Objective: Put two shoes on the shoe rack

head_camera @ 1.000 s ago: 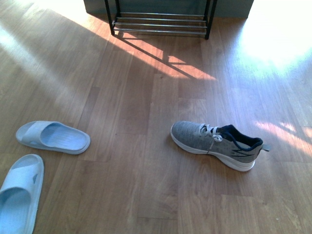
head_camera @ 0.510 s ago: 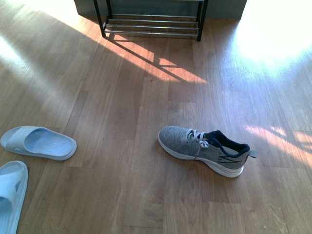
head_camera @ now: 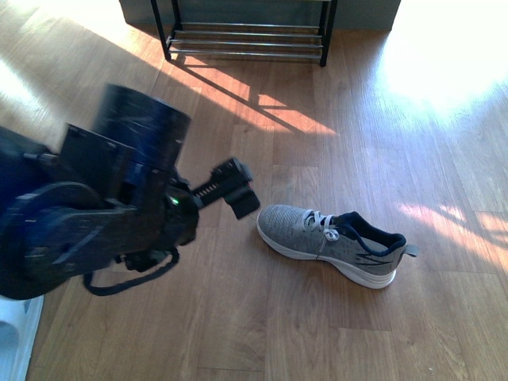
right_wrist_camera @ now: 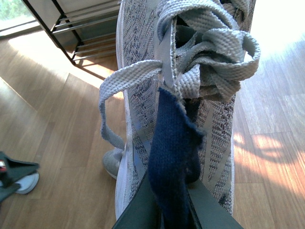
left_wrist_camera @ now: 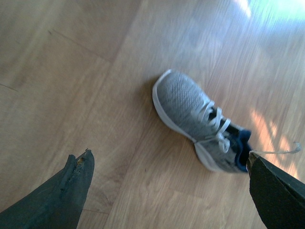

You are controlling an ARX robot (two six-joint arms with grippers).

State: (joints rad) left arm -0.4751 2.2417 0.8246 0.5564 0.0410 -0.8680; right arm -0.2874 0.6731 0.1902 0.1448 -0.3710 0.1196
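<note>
left pincer (left_wrist_camera: 169, 153): released, fingers (left_wrist_camera: 62, 195) spread wide with nothing between them; hangs above the floor (head_camera: 238, 317), just beside the toe of the floor sneaker.
floor sneaker (head_camera: 329, 242): grey knit, white sole, navy lining; upright on the wood floor, toe towards the left arm, well apart from the shoe rack.
right pincer (right_wrist_camera: 167, 202): clenched on the navy lining of the held sneaker.
held sneaker (right_wrist_camera: 190, 81): second grey one, off the floor, laces dangling loose.
shoe rack (head_camera: 246, 36): at the far end of the floor, black frame, silver rods; lowest tier bare.
slide (head_camera: 16, 341): pale blue, only an edge shows beside the left arm, on the floor.
</note>
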